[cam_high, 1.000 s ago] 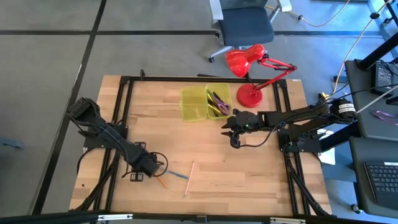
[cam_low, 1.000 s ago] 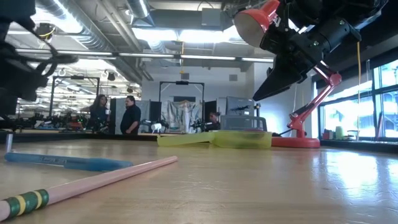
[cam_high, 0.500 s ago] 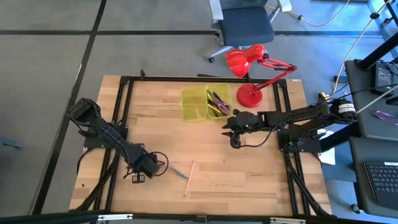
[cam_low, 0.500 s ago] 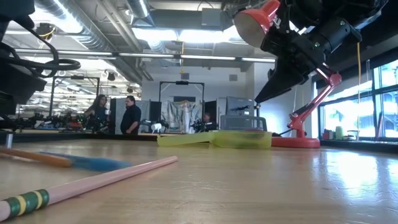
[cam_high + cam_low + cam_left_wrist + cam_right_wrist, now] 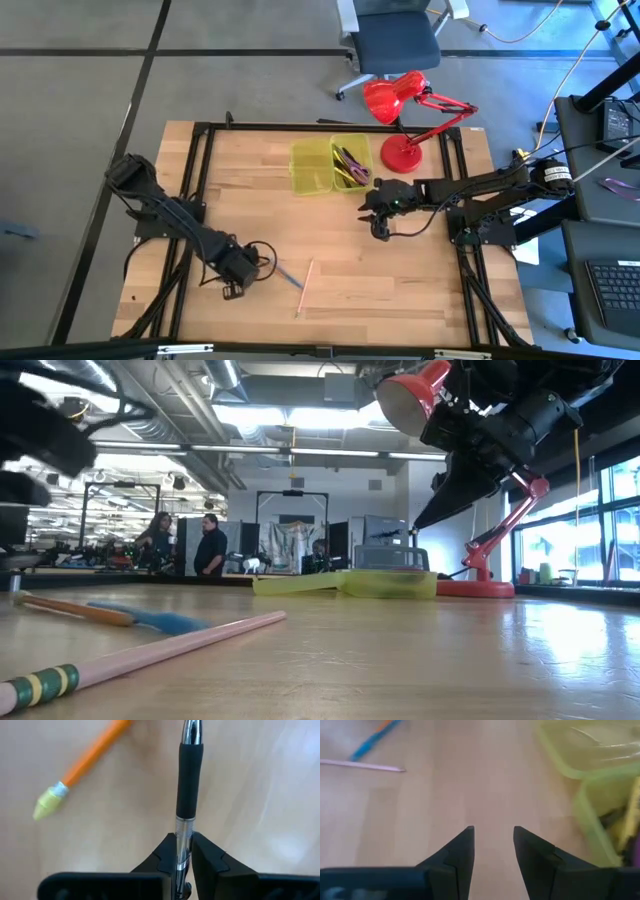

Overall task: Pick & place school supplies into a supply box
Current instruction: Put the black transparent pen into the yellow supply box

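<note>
The left gripper is clenched on a black pen, which juts forward from between its fingers with a chrome tip and a silver band near the grip. In the high view this gripper sits low over the tabletop toward 7 o'clock, its arm reaching in from the 9 o'clock edge with joints folded and a cable looped beside it. An orange pencil with a pale eraser lies loose on the wood just beside the held pen.

The right gripper is released, its two dark fingers parted with bare wood between them, holding nothing. Seen from above it hovers right of centre, at about 3 o'clock, its arm stretched level from the right edge.

The box lies open near 12 o'clock, its right half holding pens and scissors. It lies just beside the right gripper, toward 11 o'clock of it. A red lamp stands just right of the box.

A pink pencil and a blue pen lie around 6 o'clock, just right of the left gripper. No writing can be read on any item.
</note>
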You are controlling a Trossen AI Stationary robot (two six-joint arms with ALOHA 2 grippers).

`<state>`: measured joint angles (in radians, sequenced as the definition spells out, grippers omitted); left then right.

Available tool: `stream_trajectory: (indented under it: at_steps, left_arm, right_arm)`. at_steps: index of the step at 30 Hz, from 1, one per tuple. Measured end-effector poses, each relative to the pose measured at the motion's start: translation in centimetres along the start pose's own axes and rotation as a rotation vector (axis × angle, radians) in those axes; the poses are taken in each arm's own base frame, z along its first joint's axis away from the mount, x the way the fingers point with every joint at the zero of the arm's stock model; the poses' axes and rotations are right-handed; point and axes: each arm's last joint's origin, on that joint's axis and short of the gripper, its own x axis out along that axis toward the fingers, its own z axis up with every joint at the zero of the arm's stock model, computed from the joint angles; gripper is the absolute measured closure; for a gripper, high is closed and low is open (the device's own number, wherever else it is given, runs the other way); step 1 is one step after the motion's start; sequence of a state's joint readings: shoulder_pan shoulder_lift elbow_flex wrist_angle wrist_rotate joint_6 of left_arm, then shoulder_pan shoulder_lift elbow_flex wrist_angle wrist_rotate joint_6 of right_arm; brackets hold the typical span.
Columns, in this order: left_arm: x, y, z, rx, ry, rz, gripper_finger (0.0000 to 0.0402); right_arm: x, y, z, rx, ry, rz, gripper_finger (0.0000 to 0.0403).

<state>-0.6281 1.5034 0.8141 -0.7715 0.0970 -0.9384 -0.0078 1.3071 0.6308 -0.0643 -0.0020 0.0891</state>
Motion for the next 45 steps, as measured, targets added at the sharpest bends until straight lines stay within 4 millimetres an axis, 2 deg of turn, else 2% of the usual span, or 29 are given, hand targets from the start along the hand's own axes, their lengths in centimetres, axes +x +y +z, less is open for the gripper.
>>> stream_trajectory:
  at_steps: [4, 10, 14, 19, 23, 29, 39, 45]
  left_arm:
    - [-2.0, -1.1, 2.1, -0.019, -0.334, -0.026, 0.0373]
    - [-4.2, -1.7, 6.0, -0.011, -0.889, 0.04, 0.0367]
    - [-5.6, -2.1, 8.4, 0.034, -1.109, 0.026, 0.0369]
    - [-8.0, -1.9, 10.4, 0.121, -1.322, 0.019, 0.0364]
    - [-9.4, -1.5, 11.4, 0.242, -1.415, -0.034, 0.0365]
    - [-10.1, -1.0, 12.2, 0.339, -1.464, -0.079, 0.0366]
    - [-10.4, -1.0, 12.3, 0.378, -1.49, -0.105, 0.0366]
    - [-10.5, -1.0, 12.3, 0.414, -1.499, -0.073, 0.0359]
  right_arm:
    - [0.0, 0.5, 0.4, -0.064, -0.041, 0.103, 0.0262]
    - [-0.4, 2.4, 1.9, -0.212, -0.223, 0.305, 0.0262]
    - [-0.8, 3.7, 2.7, -0.247, -0.326, 0.375, 0.0262]
    - [-1.0, 4.5, 2.9, -0.27, -0.365, 0.401, 0.0262]
    - [-1.4, 4.7, 3.6, -0.273, -0.443, 0.405, 0.0262]
    - [-1.6, 4.8, 4.5, -0.282, -0.552, 0.408, 0.0262]
    - [-0.8, 4.9, 5.2, -0.253, -0.658, 0.386, 0.0262]
    - [0.1, 5.0, 5.5, -0.25, -0.644, 0.387, 0.0262]
